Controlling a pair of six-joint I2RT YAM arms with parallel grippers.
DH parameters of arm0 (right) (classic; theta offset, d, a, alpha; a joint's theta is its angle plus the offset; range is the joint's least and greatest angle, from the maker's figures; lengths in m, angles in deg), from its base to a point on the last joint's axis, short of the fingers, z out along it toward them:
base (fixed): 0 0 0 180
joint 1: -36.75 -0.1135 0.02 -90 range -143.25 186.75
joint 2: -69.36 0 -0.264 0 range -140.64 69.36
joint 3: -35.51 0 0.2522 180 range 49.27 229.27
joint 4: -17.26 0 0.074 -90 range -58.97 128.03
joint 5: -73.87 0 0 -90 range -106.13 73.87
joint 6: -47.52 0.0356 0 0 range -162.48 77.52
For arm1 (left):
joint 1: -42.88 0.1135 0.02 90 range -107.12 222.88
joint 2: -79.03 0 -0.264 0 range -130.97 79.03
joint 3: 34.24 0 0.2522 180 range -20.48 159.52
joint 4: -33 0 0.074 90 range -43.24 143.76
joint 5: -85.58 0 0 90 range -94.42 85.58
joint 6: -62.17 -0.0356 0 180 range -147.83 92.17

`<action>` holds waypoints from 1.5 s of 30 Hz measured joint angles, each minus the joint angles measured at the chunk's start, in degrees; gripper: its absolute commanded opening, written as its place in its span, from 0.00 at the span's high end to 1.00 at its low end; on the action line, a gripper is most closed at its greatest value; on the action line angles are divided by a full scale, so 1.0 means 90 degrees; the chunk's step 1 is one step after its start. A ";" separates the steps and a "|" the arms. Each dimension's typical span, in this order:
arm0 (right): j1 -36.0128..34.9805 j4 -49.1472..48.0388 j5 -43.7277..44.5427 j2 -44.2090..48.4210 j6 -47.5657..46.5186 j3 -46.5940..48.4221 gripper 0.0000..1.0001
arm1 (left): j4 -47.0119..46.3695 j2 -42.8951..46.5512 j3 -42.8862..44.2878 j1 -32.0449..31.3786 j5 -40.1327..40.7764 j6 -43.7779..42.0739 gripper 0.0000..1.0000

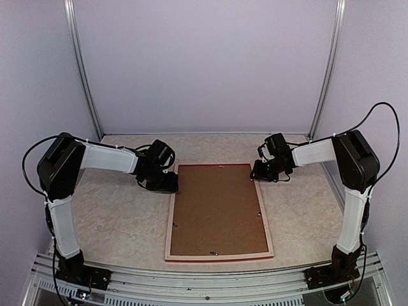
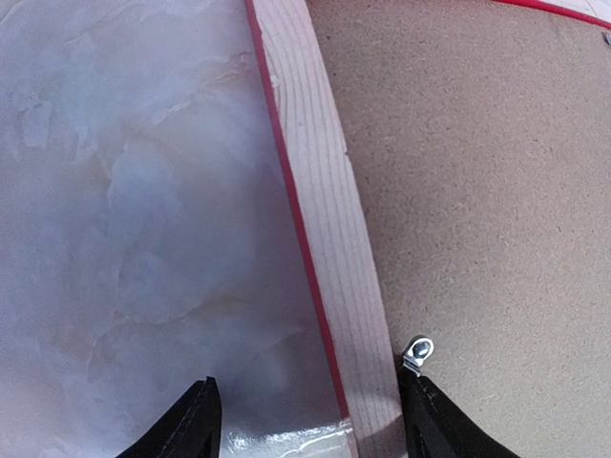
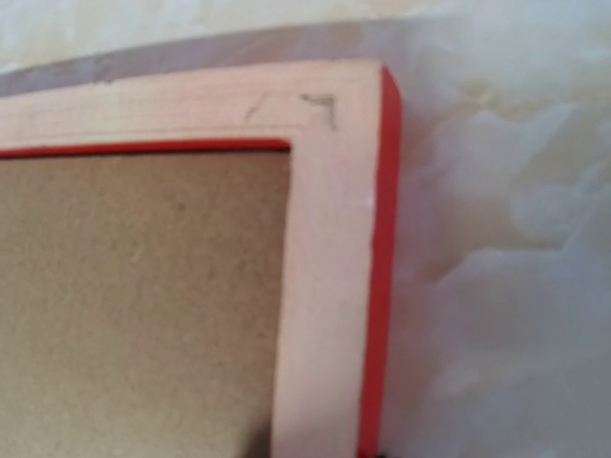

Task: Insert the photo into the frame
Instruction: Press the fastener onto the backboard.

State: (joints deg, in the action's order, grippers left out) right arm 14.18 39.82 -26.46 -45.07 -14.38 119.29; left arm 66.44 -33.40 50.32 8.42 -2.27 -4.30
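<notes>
Pale wood upward, red at the outer edge: frame (image 2: 329, 219) face down and flat on the table (image 1: 115, 217), long axis running from the arm bases toward the far wall, brown backing board (image 1: 218, 210) filling its opening. No sign of the photo in any view; possibly under that board, but impossible to confirm from here.

Left gripper (image 1: 164, 183) at the far-left corner, right gripper (image 1: 262, 171) at the far-right corner, one at each end of the far short rail, so neither clearly nearer.

From the left wrist view: jaws apart and astride the left long rail. One fingertip (image 2: 191, 434) over bare table outside the red edge, the other over the backing board, its tip just beside a small metal turn clip (image 2: 417, 351). Rail narrower than the gap, with table showing between outer finger and wood, so nothing gripped.

From the right wrist view: only the mitred corner below the camera, backing board to its inside, table to its outside. Fingers nearly out of shot, so cannot tell whether apart or closed.

Judging by this, next move hinges on that clip at the rail's inner side, right at the left inner finger. Risk of nudging the whole frame sideways rather than turning the clip.
</notes>
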 measured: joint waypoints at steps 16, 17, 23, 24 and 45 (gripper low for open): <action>0.0000 0.0000 -0.0005 0.0000 0.0000 0.0000 0.70 | 0.0403 -0.0185 0.0396 -0.0255 0.0537 -0.0126 0.46; 0.0000 0.0000 -0.0005 0.0000 0.0000 0.0000 0.70 | 0.0408 -0.0204 0.0420 -0.0265 0.0542 -0.0131 0.47; 0.0000 0.0000 -0.0007 0.0000 -0.0002 0.0000 0.71 | 0.0362 -0.0282 0.0517 -0.0355 0.0595 -0.0143 0.63; 0.0000 0.0000 -0.0007 0.0000 -0.0002 0.0000 0.71 | 0.0338 -0.0291 0.0520 -0.0372 0.0597 -0.0151 0.66; 0.0015 -0.0024 -0.0039 0.0000 -0.0002 -0.0012 0.71 | 0.0134 -0.0267 0.0444 -0.0357 0.0549 -0.0182 0.96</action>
State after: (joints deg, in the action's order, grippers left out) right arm 14.31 39.60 -26.81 -45.07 -14.40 119.18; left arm 67.65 -35.80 54.32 5.21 2.67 -5.94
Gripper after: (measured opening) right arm 0.293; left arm 0.197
